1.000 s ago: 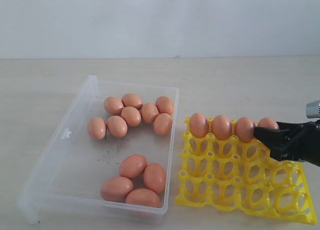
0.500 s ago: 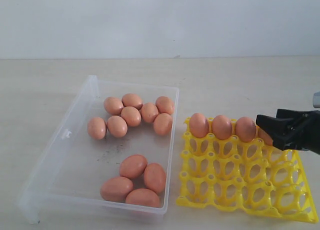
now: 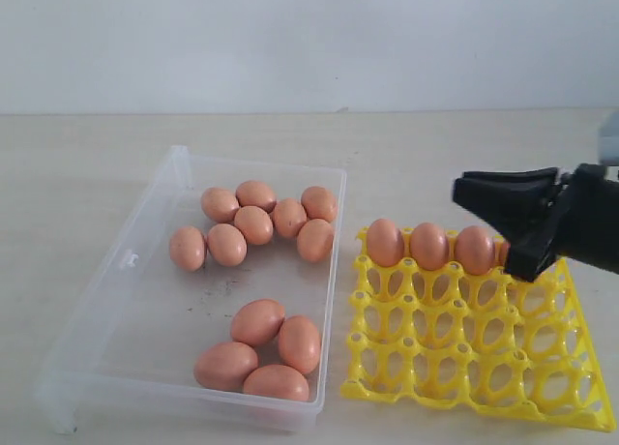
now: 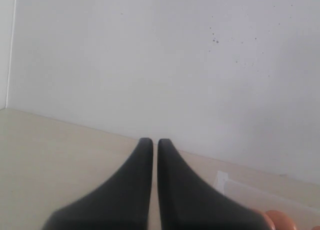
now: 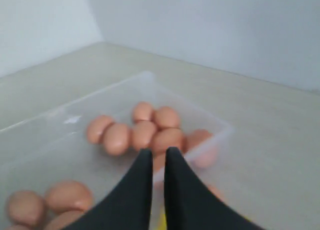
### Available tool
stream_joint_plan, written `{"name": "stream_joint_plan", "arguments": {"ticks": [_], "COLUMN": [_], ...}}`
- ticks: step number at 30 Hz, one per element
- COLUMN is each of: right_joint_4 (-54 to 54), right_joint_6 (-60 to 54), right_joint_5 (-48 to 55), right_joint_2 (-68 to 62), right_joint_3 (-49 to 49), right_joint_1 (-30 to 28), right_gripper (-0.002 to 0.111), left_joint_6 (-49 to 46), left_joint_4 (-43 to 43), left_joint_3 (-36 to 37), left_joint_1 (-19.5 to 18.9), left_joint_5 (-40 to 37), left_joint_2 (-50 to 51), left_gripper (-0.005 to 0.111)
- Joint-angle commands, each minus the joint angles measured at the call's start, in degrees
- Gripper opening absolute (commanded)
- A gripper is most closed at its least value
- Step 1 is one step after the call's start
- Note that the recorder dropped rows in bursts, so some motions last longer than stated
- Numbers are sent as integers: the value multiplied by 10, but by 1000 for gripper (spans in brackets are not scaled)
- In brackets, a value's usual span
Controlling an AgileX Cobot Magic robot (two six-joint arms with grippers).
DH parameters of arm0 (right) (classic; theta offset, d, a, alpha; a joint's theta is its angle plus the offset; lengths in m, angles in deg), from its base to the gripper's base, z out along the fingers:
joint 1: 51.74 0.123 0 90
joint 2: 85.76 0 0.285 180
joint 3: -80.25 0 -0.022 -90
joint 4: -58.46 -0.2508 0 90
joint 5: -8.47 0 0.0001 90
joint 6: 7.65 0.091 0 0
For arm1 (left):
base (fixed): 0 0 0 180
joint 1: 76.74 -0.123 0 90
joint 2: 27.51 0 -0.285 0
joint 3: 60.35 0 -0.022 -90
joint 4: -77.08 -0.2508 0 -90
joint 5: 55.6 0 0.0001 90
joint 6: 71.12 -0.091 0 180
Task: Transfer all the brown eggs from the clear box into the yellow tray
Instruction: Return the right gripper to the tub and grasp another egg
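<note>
On the pale wooden counter [image 3: 87,155] a shallow, rectangular clear box [image 3: 160,319] of thin plastic sits toward the left side. A bright yellow tray [image 3: 435,353] of latticed plastic cups lies just beside it on the right, close to the counter's near edge. Smooth oval brown eggs [image 3: 253,224] are still in the box. Eight are huddled at the end nearer the counter's far edge, and four more [image 3: 259,321] are bunched at the end nearer the front. Dark smudges mark the bare floor between the two groups. In the tray, the row of cups toward the far edge holds three eggs [image 3: 428,246] in plain view, with the edge of a fourth peeking out behind the black right gripper [image 3: 462,192]. That gripper hangs above the tray's far right corner, pointing toward the box. From its own wrist camera its fingers [image 5: 142,175] are drawn together with only a sliver between them and nothing held. The left gripper [image 4: 151,141] is not visible from the room's camera. Its wrist camera shows the dark fingers [image 4: 135,180] likewise pressed nearly together, gripping nothing, above the counter with the wall behind.
</note>
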Motion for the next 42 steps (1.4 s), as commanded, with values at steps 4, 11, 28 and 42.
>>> {"name": "stream_joint_plan", "arguments": {"ticks": [4,11,28,42], "right_joint_4": [63,60,12,-102], "right_joint_6": [-41,-222,-283,-277], "right_joint_5": [347,577,505,505], "right_joint_2": [36,29,-20,-43], "right_joint_3": [-65,-124,-282,-314], "right_joint_1": [261,442,493,515], "right_gripper": [0,0,50,8], "left_joint_6": [-4,-4,-4,-4], "left_joint_4": [2,2,2,2], "left_joint_3": [-2,-2,-2,-2], "left_joint_1": [2,2,2,2], "left_joint_5": [0,0,0,0], "left_joint_2": [-2,-2,-2,-2], "left_gripper": [4,4,4,4]}}
